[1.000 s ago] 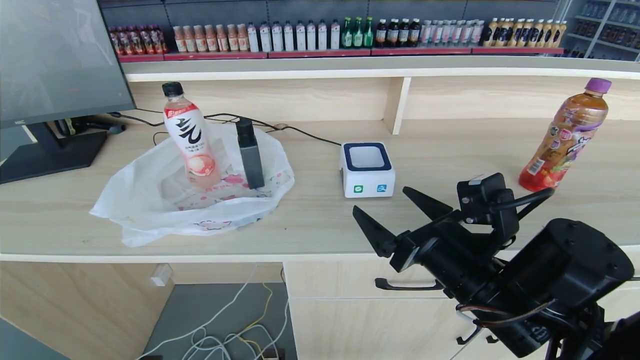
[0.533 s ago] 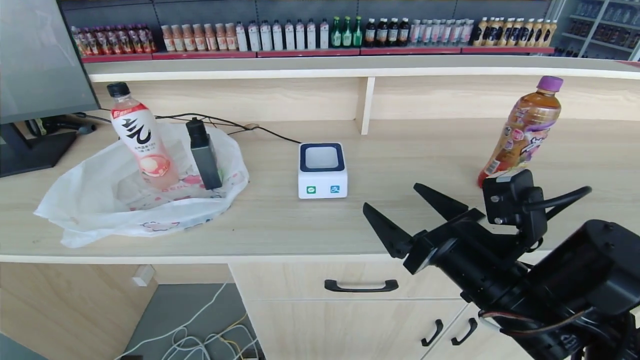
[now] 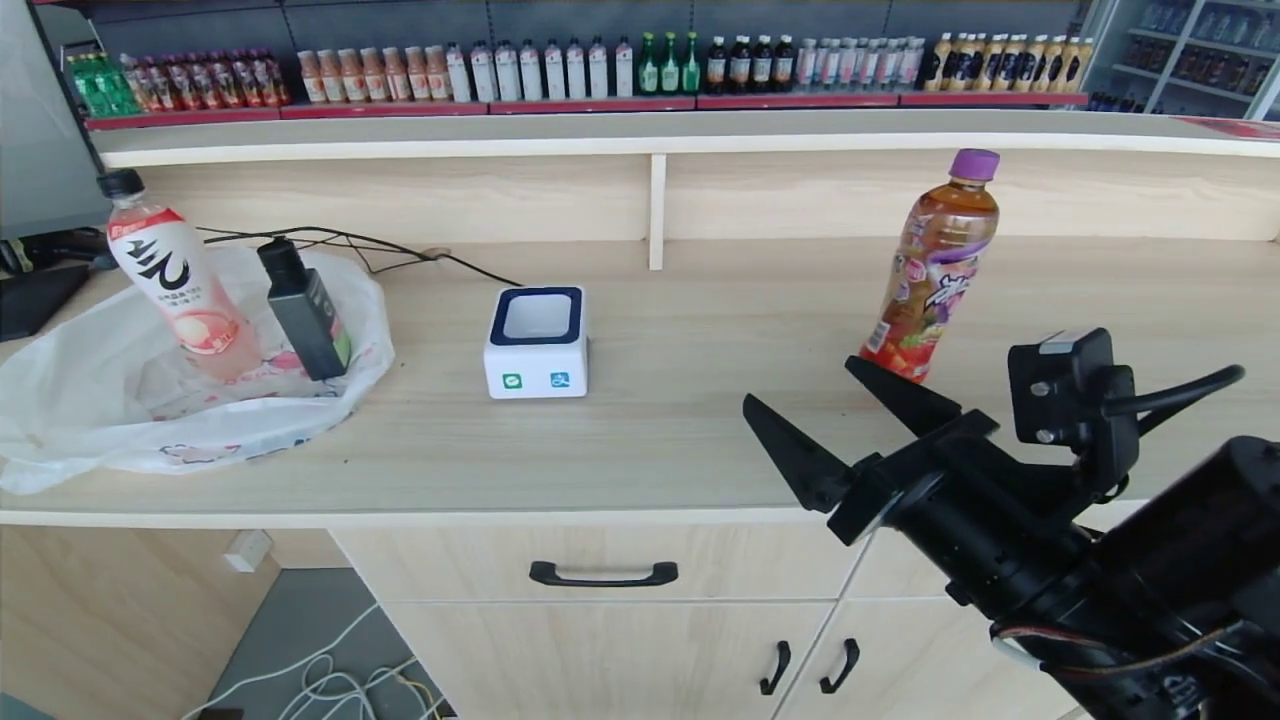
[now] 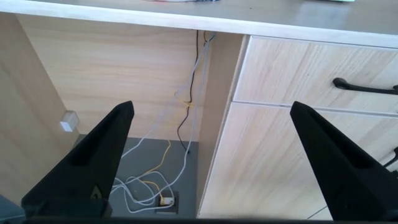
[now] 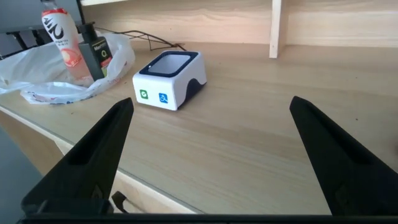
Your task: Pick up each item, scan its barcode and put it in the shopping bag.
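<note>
A purple-capped bottle (image 3: 935, 265) of orange drink stands upright on the wooden counter (image 3: 700, 430), to the right. My right gripper (image 3: 797, 378) (image 5: 211, 102) hangs open and empty over the counter's front edge, just in front of and left of that bottle. The white scanner box (image 3: 536, 328) (image 5: 169, 79) sits mid-counter. At the left lies the white shopping bag (image 3: 60, 400) (image 5: 37, 87), with a pink bottle (image 3: 170, 275) (image 5: 65, 46) and a dark bottle (image 3: 303, 310) (image 5: 96, 56) standing in it. My left gripper (image 4: 211, 106) is open and empty at about counter level, facing the cabinet front.
A monitor (image 3: 40, 120) stands at the far left, with black cables (image 3: 400, 250) trailing behind the bag. A raised back shelf with a vertical divider (image 3: 657, 210) borders the counter. Drawers with black handles (image 3: 603, 574) lie under it; loose cables (image 4: 155, 186) lie on the floor.
The whole head view has shifted left, so the camera moved right along the counter. My right gripper, still open, now stands closer to the purple-capped bottle.
</note>
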Controlling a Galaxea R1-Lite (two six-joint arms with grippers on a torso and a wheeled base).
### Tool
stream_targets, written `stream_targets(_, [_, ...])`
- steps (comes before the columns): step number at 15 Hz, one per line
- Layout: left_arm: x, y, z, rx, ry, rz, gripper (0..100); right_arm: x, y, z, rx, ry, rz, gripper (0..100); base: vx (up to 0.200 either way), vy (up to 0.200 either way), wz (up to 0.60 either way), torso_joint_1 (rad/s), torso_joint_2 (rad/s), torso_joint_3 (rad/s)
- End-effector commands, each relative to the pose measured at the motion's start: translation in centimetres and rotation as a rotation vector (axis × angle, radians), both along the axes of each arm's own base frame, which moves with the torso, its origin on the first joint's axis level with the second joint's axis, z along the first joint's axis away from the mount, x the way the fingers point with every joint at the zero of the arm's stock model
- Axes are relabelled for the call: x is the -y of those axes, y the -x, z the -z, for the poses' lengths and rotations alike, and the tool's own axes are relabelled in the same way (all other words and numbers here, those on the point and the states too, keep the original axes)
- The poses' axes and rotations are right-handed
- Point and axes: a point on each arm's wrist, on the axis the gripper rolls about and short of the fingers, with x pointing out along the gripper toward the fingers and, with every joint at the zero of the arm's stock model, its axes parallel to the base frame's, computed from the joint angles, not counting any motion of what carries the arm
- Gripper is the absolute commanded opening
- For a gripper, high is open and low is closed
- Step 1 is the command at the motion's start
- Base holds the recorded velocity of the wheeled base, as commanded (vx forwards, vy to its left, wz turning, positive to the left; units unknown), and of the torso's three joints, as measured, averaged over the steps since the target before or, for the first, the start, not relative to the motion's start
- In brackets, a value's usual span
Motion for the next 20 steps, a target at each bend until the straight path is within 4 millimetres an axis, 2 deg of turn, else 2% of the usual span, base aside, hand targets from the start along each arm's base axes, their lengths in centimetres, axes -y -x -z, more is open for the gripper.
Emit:
stream_targets(1, [0.0,0.0,0.0,0.0,0.0,0.001,100,0.1,-0.2,0.0,0.001,-0.001,0.01,100,0.0,-0.2,0.0,0.002,0.0,0.002])
stream_targets(6, [0.0,0.0,0.0,0.001,0.0,0.001,100,0.3,-0.8,0.1,0.0,0.001,0.031,100,0.0,-0.2,0.0,0.0,0.0,0.003])
stream_targets(8, [0.0,0.0,0.0,0.001,0.0,0.001,100,2.1,-2.9,0.1,-0.004,-0.014,0.116,100,0.0,0.0,0.0,0.0,0.0,0.0])
stream_targets(10, [0.0,0.0,0.0,0.001,0.0,0.001,100,2.2,-2.8,0.3,-0.008,-0.003,0.082,100,0.0,0.0,0.0,0.0,0.0,0.0])
stream_targets(14, [0.0,0.0,0.0,0.001,-0.002,0.001,100,5.4,-5.8,0.5,0.03,0.058,0.107,100,0.0,0.0,0.0,0.0,0.0,0.0])
stream_targets(17, [0.0,0.0,0.0,0.001,-0.002,0.001,100,5.5,-8.7,0.6,0.045,0.051,0.15,100,0.0,0.0,0.0,0.0,0.0,0.0])
stream_targets(20, [0.0,0.0,0.0,0.001,-0.003,0.001,100,5.2,-9.5,1.0,0.023,0.075,0.154,100,0.0,0.0,0.0,0.0,0.0,0.0])
